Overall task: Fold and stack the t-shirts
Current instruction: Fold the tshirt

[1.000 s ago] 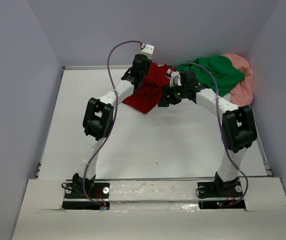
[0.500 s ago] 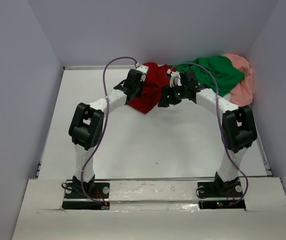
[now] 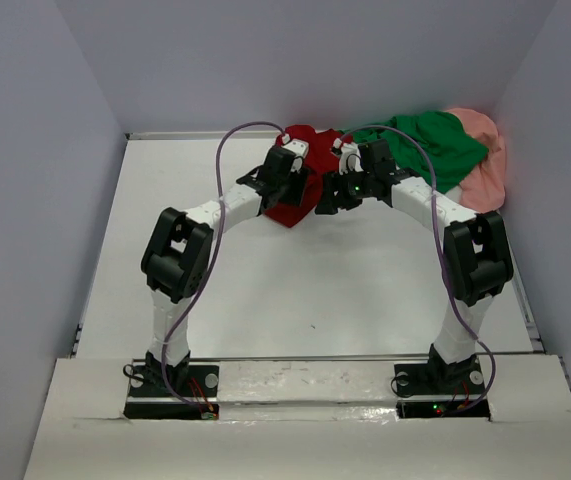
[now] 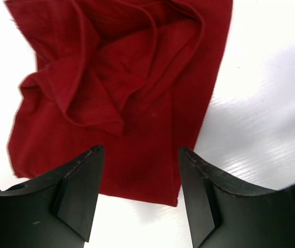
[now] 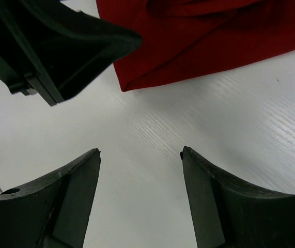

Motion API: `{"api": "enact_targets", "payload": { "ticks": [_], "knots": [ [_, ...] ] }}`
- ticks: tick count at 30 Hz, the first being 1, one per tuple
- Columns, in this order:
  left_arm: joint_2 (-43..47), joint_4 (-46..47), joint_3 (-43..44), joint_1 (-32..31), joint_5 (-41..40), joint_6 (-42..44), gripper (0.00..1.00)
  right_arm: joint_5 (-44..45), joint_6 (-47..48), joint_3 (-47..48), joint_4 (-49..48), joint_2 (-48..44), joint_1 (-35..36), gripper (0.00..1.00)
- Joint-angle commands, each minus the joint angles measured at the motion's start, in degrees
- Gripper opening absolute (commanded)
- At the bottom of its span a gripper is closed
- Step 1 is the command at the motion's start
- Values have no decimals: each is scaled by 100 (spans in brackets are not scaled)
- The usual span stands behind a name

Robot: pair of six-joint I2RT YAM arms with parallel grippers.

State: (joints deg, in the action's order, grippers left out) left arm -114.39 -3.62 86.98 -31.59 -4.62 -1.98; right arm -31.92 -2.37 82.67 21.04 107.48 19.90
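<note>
My two grippers crowd one small patch, so a knock between them is the main risk. My left gripper (image 4: 139, 155) hangs with jaws spread and empty over the near hem of the dark red shirt (image 4: 121, 77), and my right gripper (image 5: 140, 155), spread too, hovers over bare table (image 3: 295, 290) just beside it. Pinching into the bunched folds could catch several layers and drag the lump.

The shirt lies crumpled at the table's far middle, with a flatter, straight-edged part nearest me. The green shirt (image 3: 430, 145) and pink shirt (image 3: 485, 165) are heaped far right.

Robot lab test cell, white table (image 3: 315, 290), plain grey enclosure walls (image 3: 25, 200)
</note>
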Motion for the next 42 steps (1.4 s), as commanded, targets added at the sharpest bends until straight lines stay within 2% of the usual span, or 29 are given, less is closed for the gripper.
{"api": "enact_targets", "payload": {
  "ticks": [1, 8, 18, 31, 34, 35, 38, 42],
  "knots": [
    [-118, 106, -102, -119, 58, -127, 70, -16, 53, 109, -38, -324, -21, 70],
    [-268, 291, -138, -172, -240, -145, 69, -60, 44, 82, -30, -359, -21, 70],
    [-338, 608, -32, -172, -1092, -31, 68, -148, 35, 82, -12, -333, -21, 70],
    [-821, 792, 311, -189, -1243, -13, 64, -235, 35, 91, 14, -377, -74, 70],
    [-892, 836, 372, -198, -1260, -31, 56, -271, 35, 73, 14, -368, -126, 70],
    [-892, 862, 381, -198, -1269, -39, 45, -271, 35, 73, 14, -360, -127, 70],
    [-910, 889, 469, -198, -1295, -57, 28, -315, 26, 65, 14, -316, -127, 70],
    [-901, 907, 531, -207, -1418, -22, 24, -358, 26, 65, 23, -272, -127, 70]
  ]
}}
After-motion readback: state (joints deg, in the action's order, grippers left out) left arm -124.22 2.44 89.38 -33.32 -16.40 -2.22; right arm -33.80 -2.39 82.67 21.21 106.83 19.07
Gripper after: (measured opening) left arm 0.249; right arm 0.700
